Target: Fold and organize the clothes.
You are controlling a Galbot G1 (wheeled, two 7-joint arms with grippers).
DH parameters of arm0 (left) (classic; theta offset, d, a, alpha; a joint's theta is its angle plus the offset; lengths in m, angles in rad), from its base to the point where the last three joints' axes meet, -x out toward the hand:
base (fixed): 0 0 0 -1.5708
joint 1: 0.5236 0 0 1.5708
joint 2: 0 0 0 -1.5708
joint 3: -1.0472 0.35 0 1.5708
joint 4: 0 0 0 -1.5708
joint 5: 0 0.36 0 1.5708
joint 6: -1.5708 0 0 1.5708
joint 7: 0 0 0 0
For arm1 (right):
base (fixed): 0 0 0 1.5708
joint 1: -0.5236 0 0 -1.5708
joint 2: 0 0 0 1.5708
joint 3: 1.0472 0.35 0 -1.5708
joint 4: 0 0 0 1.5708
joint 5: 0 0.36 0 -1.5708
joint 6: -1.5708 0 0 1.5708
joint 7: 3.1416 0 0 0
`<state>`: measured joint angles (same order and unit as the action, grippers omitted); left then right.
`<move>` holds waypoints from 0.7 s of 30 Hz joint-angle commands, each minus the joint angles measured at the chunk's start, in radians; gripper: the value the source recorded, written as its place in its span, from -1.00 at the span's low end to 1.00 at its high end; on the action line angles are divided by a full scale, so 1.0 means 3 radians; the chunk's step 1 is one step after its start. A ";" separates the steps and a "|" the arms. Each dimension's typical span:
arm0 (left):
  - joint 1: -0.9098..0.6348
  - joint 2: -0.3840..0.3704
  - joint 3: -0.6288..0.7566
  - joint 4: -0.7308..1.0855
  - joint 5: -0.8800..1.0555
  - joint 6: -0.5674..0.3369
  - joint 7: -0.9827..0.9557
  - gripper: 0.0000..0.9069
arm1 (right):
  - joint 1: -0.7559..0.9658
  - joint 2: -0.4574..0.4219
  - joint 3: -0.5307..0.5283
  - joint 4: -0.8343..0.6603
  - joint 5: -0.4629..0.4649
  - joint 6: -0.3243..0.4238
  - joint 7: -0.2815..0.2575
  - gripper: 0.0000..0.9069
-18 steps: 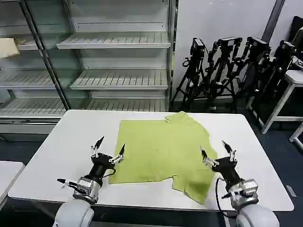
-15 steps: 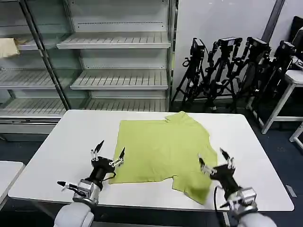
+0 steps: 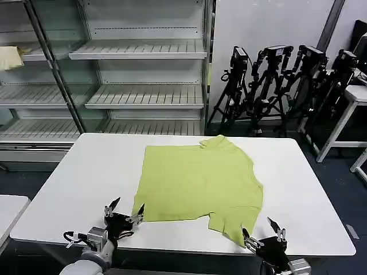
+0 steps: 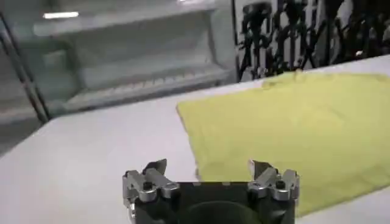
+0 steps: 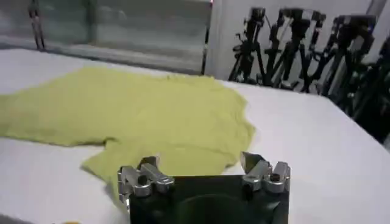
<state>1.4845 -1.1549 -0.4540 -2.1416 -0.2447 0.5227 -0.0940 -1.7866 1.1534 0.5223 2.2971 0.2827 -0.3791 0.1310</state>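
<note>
The white table [image 3: 74,172] lies bare across its left third and along its right edge in the head view, so either side gives open passage. The T-shirt [image 3: 198,180] lies flat at center, low and no barrier from above. The left gripper [image 3: 124,213] and right gripper [image 3: 262,234], both spread open, sit low at the frame's bottom edge near the shirt's front corners. Shelving [image 3: 137,74] at upper left and tripods [image 3: 281,80] at upper right close off the far side.
</note>
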 commanded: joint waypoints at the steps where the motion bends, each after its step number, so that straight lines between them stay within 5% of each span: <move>1: 0.0148 0.0098 -0.0040 -0.0046 -0.0405 0.0196 -0.0118 1.00 | -0.0048 0.0043 -0.0066 -0.0016 0.0040 -0.0098 0.0062 1.00; 6: 0.0162 0.0094 -0.0035 -0.0081 -0.0512 0.0196 -0.0135 1.00 | 0.0052 0.0043 -0.0123 -0.0052 0.0044 -0.0137 0.0068 1.00; 7: 0.0161 0.0093 -0.0035 -0.0081 -0.0513 0.0196 -0.0130 0.80 | 0.0078 0.0043 -0.0146 -0.0066 0.0044 -0.0145 0.0064 1.00; 8: 0.0161 0.0091 -0.0033 -0.0082 -0.0521 0.0197 -0.0135 -0.62 | 0.0097 0.0041 -0.0162 -0.0073 0.0047 -0.0158 0.0060 -0.11; 9: 0.0163 0.0089 -0.0039 -0.0083 -0.0534 0.0196 -0.0132 -0.96 | 0.0108 0.0039 -0.0179 -0.0078 0.0051 -0.0177 0.0055 -0.82; 10: 0.0171 0.0094 -0.0041 -0.0085 -0.0550 0.0196 -0.0129 -0.98 | 0.0116 0.0035 -0.0192 -0.0085 0.0057 -0.0194 0.0053 -1.00; 21: 0.0167 0.0094 -0.0010 -0.0059 -0.0558 0.0192 -0.0099 -0.98 | 0.0163 0.0022 -0.0270 -0.0088 0.0250 -0.0358 0.0064 -1.00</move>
<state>1.5307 -1.1314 -0.4585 -2.1592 -0.3872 0.5711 -0.1233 -1.7461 1.1582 0.4547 2.2751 0.3254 -0.4560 0.1460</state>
